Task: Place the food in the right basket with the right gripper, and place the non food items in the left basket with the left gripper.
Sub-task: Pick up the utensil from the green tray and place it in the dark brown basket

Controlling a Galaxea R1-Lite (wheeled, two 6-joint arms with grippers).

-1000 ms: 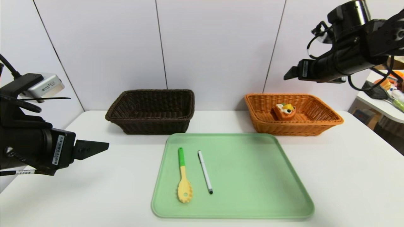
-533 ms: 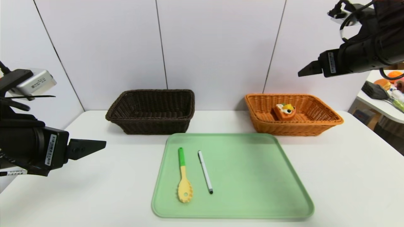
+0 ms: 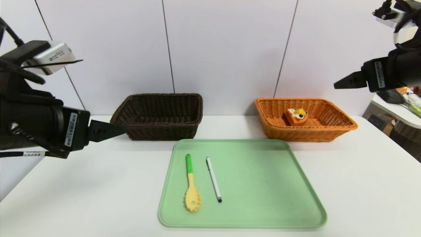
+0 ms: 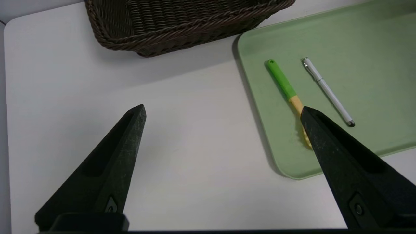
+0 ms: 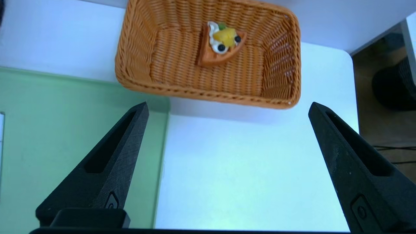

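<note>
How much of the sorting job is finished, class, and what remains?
Done: the waffle wedge lies in the orange-tan basket. In hand: nothing; the left end effector and right end effector are both open and empty. Left: the pasta spoon and white pen, both on the green tray, belong in the dark brown basket.

this looks like a robot test spot, maybe in a lab. a plain white table (image 3: 98,197) stands against flat white wall panels (image 3: 227,49) with thin dark lines between them, and a black robot arm (image 3: 29,121) reaches in from each side.
</note>
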